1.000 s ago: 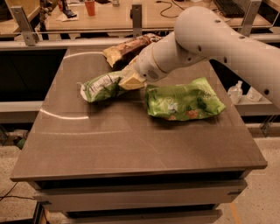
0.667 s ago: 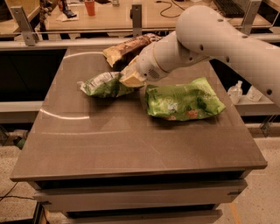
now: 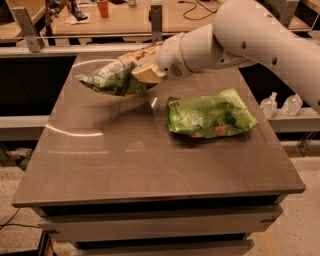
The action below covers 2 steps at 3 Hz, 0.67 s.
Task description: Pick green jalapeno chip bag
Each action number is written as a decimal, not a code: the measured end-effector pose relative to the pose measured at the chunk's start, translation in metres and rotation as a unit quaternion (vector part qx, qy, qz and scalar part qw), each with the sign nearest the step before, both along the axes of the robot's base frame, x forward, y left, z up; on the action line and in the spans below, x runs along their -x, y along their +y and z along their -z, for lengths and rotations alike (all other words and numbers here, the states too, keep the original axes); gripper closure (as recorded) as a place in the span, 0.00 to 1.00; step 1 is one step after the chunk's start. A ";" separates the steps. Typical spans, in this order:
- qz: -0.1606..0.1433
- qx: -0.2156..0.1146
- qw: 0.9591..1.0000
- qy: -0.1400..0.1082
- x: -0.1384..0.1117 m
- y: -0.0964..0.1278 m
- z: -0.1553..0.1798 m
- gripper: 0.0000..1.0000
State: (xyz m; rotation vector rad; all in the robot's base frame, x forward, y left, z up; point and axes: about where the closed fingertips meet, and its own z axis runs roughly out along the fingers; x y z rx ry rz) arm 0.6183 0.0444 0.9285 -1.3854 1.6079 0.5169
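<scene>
The green jalapeno chip bag (image 3: 107,78) is a narrow green foil bag with a white printed panel. It hangs in the air above the far left part of the table (image 3: 125,160), tilted, with its left end free. My gripper (image 3: 142,74) is shut on the bag's right end, at the tip of the white arm that reaches in from the upper right. The bag's shadow lies on the tabletop below it.
A larger lime-green bag with orange marks (image 3: 210,113) lies on the table's right half. A brown and yellow bag (image 3: 134,55) shows behind the gripper, mostly hidden. Desks with a red cup (image 3: 102,8) stand behind; two bottles (image 3: 280,105) sit on a shelf at right.
The gripper has lifted the green jalapeno chip bag off the tabletop. The bag now hangs clear above the surface, a little higher and further back than before.
</scene>
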 end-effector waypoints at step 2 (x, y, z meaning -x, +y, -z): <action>-0.006 -0.124 0.992 -0.016 -0.017 0.001 -0.069 1.00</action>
